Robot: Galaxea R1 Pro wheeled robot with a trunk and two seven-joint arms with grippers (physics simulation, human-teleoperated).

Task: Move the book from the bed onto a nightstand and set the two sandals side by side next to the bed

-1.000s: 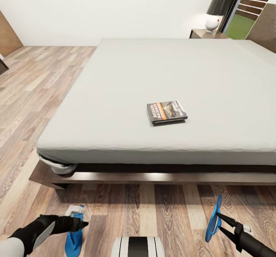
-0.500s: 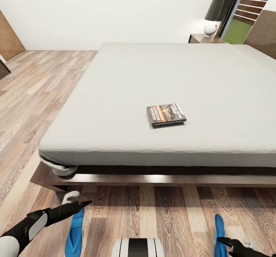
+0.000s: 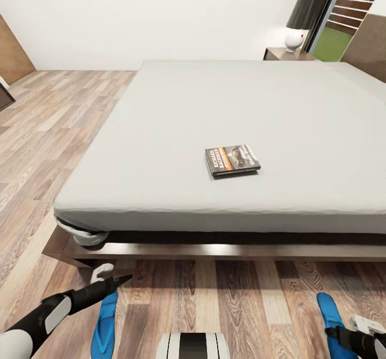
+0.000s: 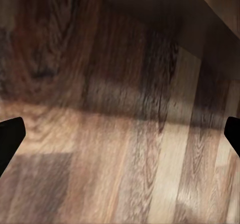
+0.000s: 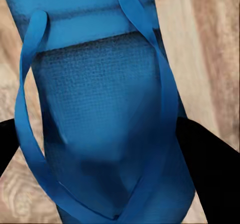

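While the right gripper point(image 3: 343, 338) sits low at the floor in the head view, its dark fingers point(image 5: 207, 169) flank a bright blue sandal point(image 5: 105, 119) in the right wrist view, one on each side of the sole and close against its edges; whether they press it or merely bracket it cannot be told. That right-hand sandal point(image 3: 328, 309) lies flat on the wood-plank floor point(image 3: 225, 305) in front of the bed, strap side up.

In the left wrist view, the left gripper's fingertips point(image 4: 10, 134) stand spread wide apart at the two edges, with bare planks between them and nothing held. From the head, the left gripper point(image 3: 120, 281) points toward the bed frame, and the other sandal point(image 3: 104, 321) lies on the floor just beneath and beside it, apart from the fingers. The two sandals are well apart, one near each side of the robot.

On the bed point(image 3: 161, 134), the book point(image 3: 232, 159) rests flat on the grey mattress, near the foot edge. Beyond the bed's far corner, a nightstand point(image 3: 287, 54) stands against the wall with a black-shaded lamp point(image 3: 303, 19) on top.
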